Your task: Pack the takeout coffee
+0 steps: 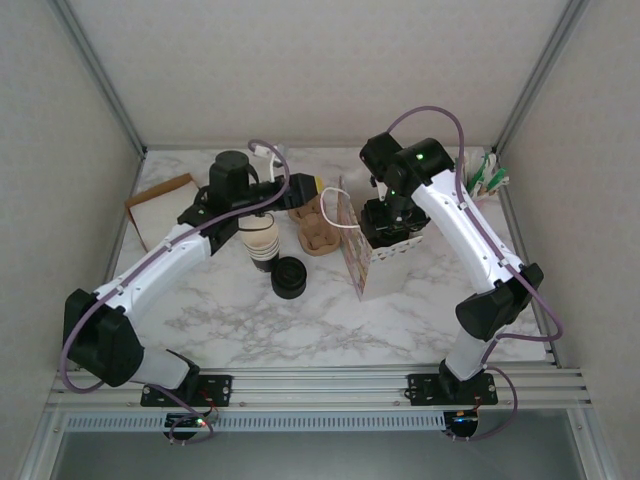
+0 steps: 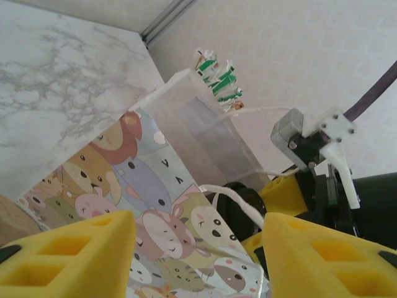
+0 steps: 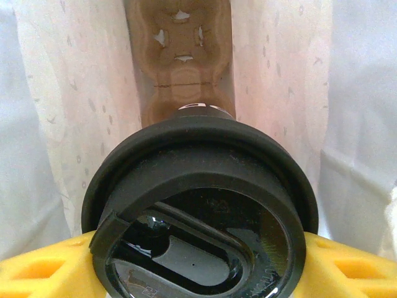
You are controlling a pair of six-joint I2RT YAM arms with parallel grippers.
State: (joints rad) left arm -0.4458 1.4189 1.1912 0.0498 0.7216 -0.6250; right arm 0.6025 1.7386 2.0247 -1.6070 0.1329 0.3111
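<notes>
The takeout coffee (image 3: 198, 205) fills the right wrist view from above as a round black lid over a black cup. My right gripper (image 3: 198, 264) is shut on it, a yellow finger at each side, and holds it inside the paper bag (image 3: 80, 93). Below it, a brown cup carrier (image 3: 180, 68) lies on the bag's floor. From above, the right gripper (image 1: 388, 232) reaches down into the animal-print bag (image 1: 372, 265). My left gripper (image 1: 322, 192) is open at the bag's left rim. Its view shows the printed bag wall (image 2: 155, 186) between the fingers, and the dark cup (image 2: 239, 202) behind the wall.
A stack of nested cups (image 1: 258, 240) and a pile of black lids (image 1: 289, 277) stand left of the bag. Brown carriers (image 1: 315, 228) lie beside it. A brown flat piece (image 1: 160, 205) sits far left, and green-white packets (image 1: 490, 175) at the back right.
</notes>
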